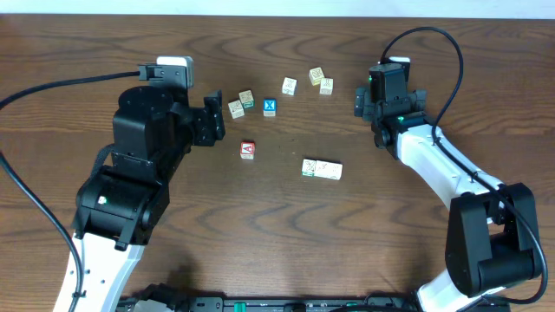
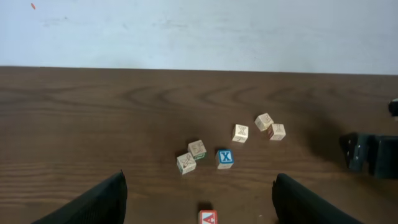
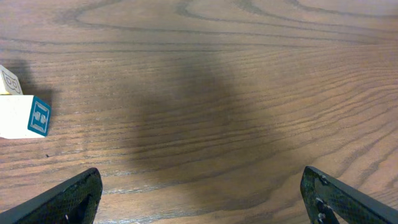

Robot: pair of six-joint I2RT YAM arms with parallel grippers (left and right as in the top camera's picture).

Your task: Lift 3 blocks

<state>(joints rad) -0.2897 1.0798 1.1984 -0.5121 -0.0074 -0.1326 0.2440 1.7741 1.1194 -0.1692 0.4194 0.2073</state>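
Overhead we see three cream blocks (image 1: 322, 169) in a row on the desk (image 1: 286, 225), between and apart from our left hand (image 1: 218, 120) and right hand (image 1: 359, 100), left wrist, left fingers (image 2: 93, 202) spread wide, blue cube (image 2: 225, 157) ahead between them, right wrist, right fingers (image 3: 68, 199) spread wide, blue-faced cube (image 3: 25, 117) off to their left

The overhead view looks straight down on the table (image 1: 277, 260) from high above, taking in both arms; the left wrist view sits high behind the left gripper (image 2: 199, 179), facing level across the wood to a white wall (image 2: 199, 31); the right wrist view hangs close over the boards behind the right gripper (image 3: 200, 171), tilted down. Overhead and left wrist share the blue cube (image 1: 270, 107), the red cube (image 1: 248, 150) and five cream blocks (image 1: 290, 85); the right wrist catches two pale blocks (image 3: 18, 118) at its left edge.
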